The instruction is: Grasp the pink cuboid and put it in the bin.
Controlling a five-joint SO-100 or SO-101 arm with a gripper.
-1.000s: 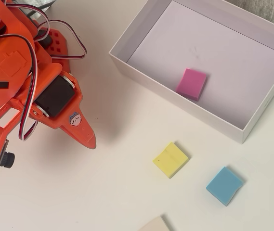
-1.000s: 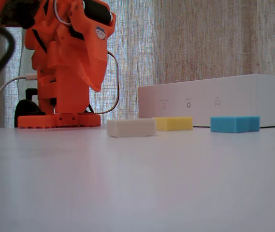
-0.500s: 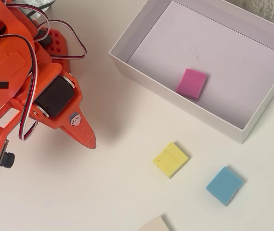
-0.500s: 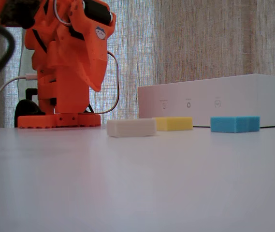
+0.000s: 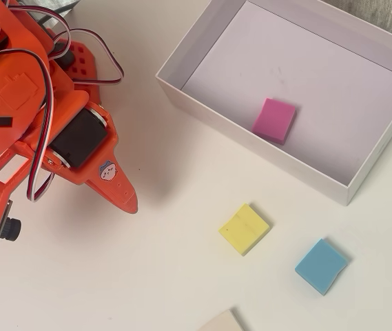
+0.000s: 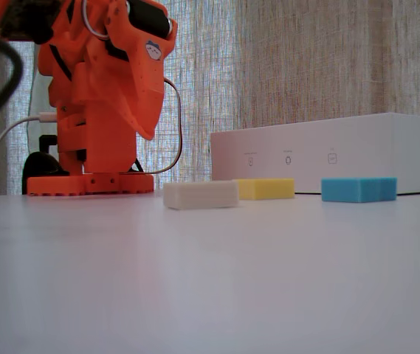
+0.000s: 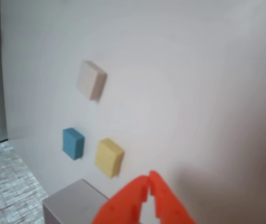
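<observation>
The pink cuboid [image 5: 274, 119] lies inside the bin [image 5: 264, 134].

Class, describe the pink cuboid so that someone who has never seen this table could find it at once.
Start at the bin, the large white box at the upper right of the overhead view. The pink cuboid lies flat on its floor, near the front wall. It alone is inside; the yellow block and blue block lie outside on the table.

You'll find nothing changed in the fixed view across the last second: the orange arm [image 6: 102, 96] is in the same folded pose over its base, and the white block [image 6: 200, 195], yellow block [image 6: 266, 189] and blue block [image 6: 359, 189] are on the same spots before the bin [image 6: 328, 155] (only the fixed view has earlier frames to compare).
</observation>
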